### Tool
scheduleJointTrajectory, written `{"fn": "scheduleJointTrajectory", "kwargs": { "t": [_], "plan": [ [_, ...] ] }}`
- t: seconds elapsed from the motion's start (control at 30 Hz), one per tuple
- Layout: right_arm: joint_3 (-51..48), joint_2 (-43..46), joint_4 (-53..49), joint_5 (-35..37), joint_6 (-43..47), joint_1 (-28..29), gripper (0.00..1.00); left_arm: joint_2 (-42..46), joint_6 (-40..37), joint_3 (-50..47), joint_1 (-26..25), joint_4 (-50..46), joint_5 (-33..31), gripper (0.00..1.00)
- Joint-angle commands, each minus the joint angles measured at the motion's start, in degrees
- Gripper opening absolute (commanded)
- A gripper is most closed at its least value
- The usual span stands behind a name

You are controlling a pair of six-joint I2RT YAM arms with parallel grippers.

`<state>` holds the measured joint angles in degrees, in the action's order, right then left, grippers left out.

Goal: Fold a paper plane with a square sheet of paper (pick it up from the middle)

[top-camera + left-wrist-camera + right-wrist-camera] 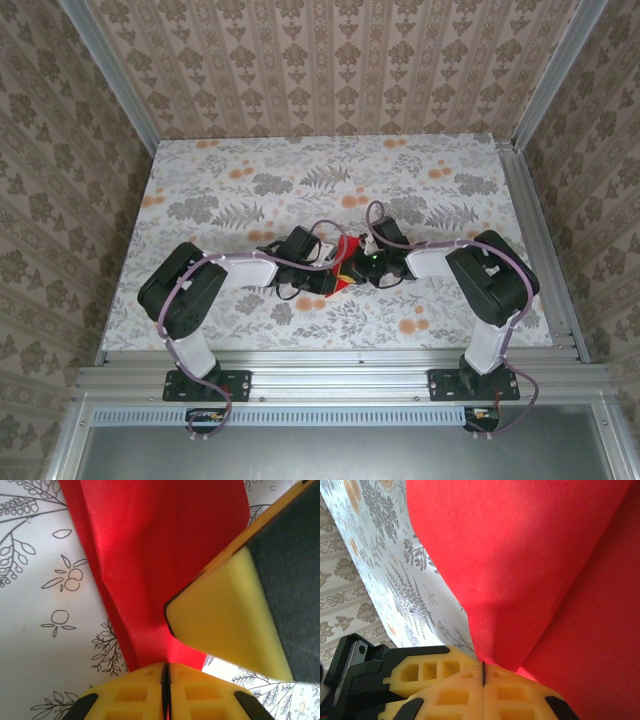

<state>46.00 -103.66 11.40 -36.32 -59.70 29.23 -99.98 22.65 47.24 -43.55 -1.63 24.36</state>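
Work item: the square sheet of paper (pixel 347 258), red, creased into a narrower shape with soft folds running along it.
Location: about the middle of the table (pixel 250 180), somewhat toward its near edge, between the two arms.
Left gripper (pixel 165 672): clenched on the paper; the jaws meet with only the sheet between them.
Right gripper (pixel 483 674): clenched on the paper in the same way, close beside the left gripper.
Table contact: cannot tell whether the paper rests on the table or hangs clear.
Handling (judged): very light, thin and limp. It takes a crease readily, crumples or tears under a hard pull, and is smooth enough to slip.
Grasp point (judged): pinch at an edge or on a crease near the centre line. Keep the two holds taut, not stretched.
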Motion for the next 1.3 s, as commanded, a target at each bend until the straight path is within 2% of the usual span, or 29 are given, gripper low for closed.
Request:
{"fn": "scheduleJointTrajectory", "kwargs": {
  "t": [0.0,0.13,0.33,0.63,1.0,1.27],
  "plan": [
    [-0.1,-0.9,1.2,-0.1,-2.1,0.8,0.06,-2.3,-1.4,-3.3,-1.3,-7.5,-3.4,0.11],
    [0.4,-2.6,0.7,0.5,-2.2,1.2,0.04,-2.0,-1.1,-3.9,-1.6,-6.9,-3.3,0.11],
    [3.3,-0.8,-10.3,7.3,3.4,0.1,0.04,-1.6,-1.3,-4.7,-1.7,-7.7,-4.0,0.11],
    [7.9,-2.9,-16.7,12.4,8.0,-2.1,0.06,-0.9,-2.5,-5.7,-2.0,-10.2,-5.5,0.1],
    [10.9,-5.7,-17.8,12.9,11.1,-6.0,0.06,-0.2,-3.4,-6.5,-2.1,-11.2,-5.1,0.1],
    [11.1,-0.7,-16.9,6.7,12.1,-6.6,0.06,-0.4,-3.7,-5.8,-2.1,-11.3,-4.9,0.1]
  ]
}}
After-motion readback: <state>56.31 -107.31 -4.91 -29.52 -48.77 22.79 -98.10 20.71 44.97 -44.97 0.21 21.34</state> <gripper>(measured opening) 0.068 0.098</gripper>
